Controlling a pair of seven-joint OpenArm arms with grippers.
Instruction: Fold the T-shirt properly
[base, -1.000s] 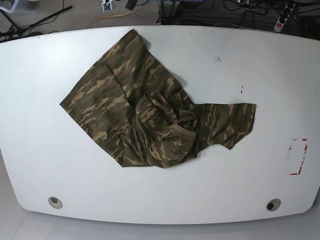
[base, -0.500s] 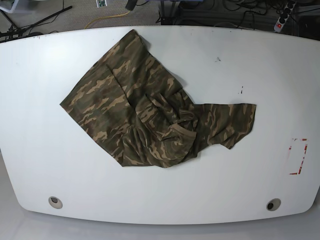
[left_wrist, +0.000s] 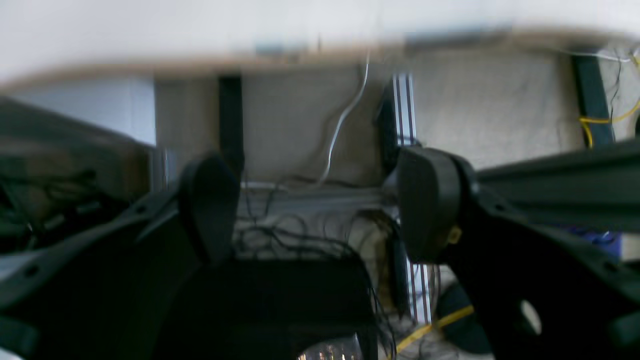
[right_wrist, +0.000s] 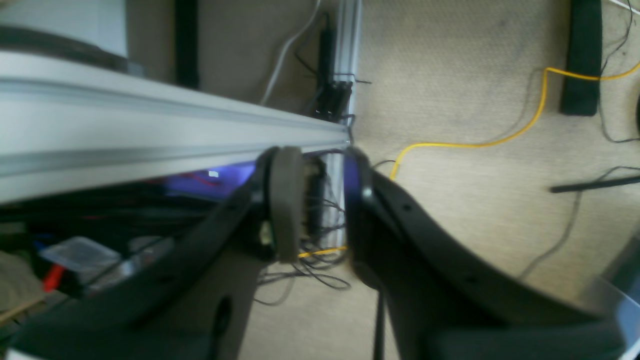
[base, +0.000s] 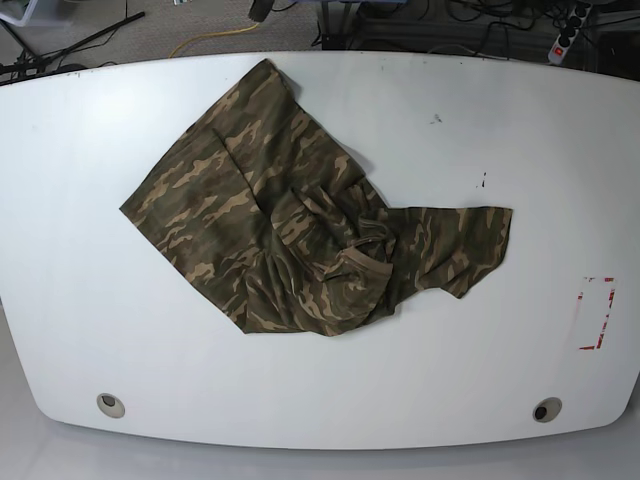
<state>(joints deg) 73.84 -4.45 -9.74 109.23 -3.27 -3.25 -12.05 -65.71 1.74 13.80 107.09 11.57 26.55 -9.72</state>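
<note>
One camouflage T-shirt (base: 300, 225) lies crumpled, left of centre on the white desk (base: 560, 150), untouched. Folding has not begun. Both hands are off the desk: right hand (right_wrist: 322, 200) narrow, left hand (left_wrist: 320, 205) wide, both empty. Next: reach in and spread the cloth flat.

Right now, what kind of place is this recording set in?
Probably a robotics lab or workshop: a white table holding only a camouflage T-shirt, loose cables on carpet, and a power strip behind it.
</note>
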